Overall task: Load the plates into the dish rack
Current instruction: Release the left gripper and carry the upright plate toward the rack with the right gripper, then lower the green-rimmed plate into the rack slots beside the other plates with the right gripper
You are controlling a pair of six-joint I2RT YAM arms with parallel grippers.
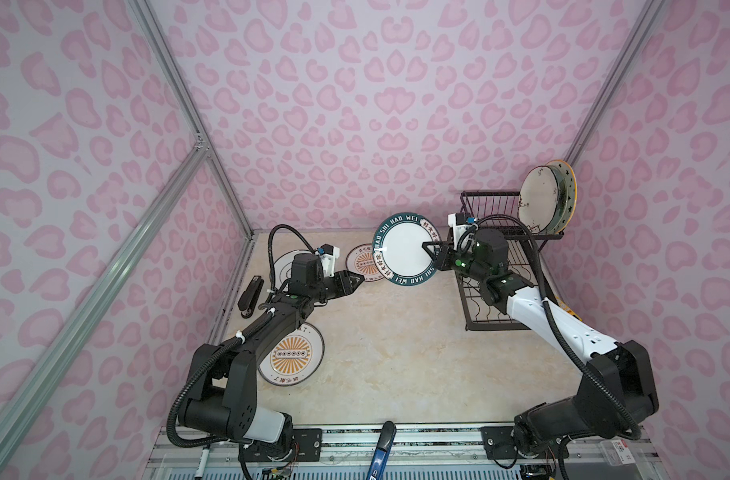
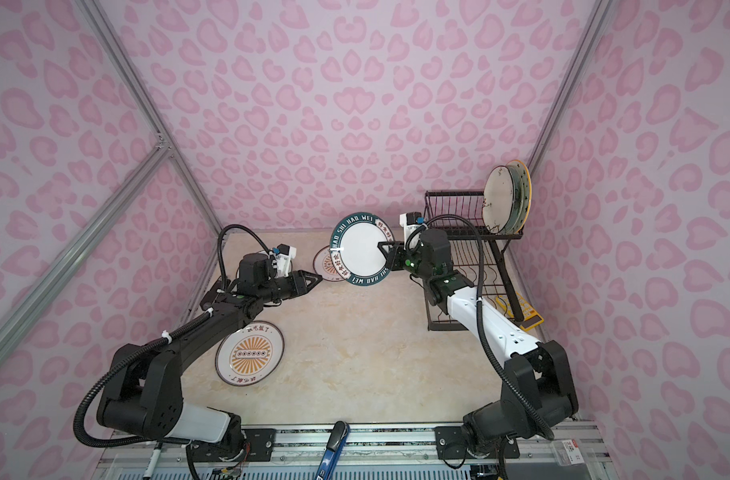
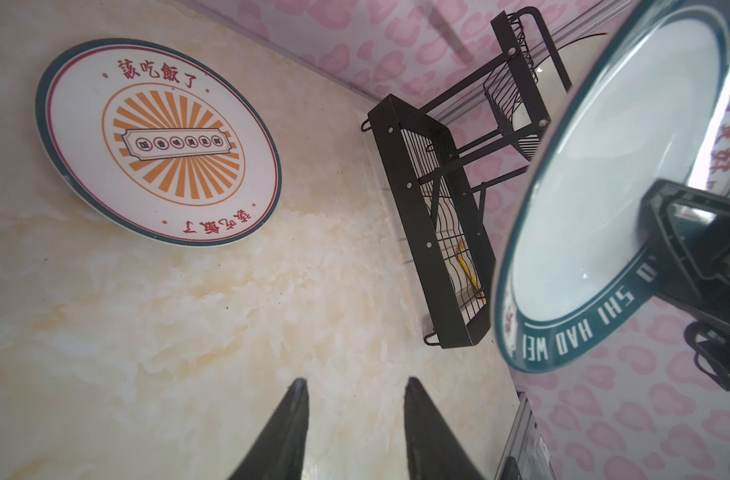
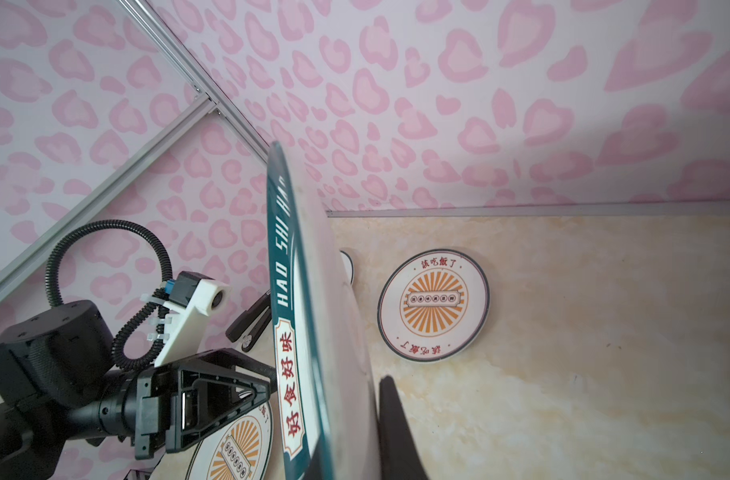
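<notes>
Step in hand: carrying lettered plate to dish rack; right hand pinches its rim, plate upright in air between arms, just left of rack. Left hand spread, empty, near sunburst plate on table. Next: swing plate right, lower edge-on into wire slot. Glossy ceramic, dark teal rim; thin black wire rack
</notes>
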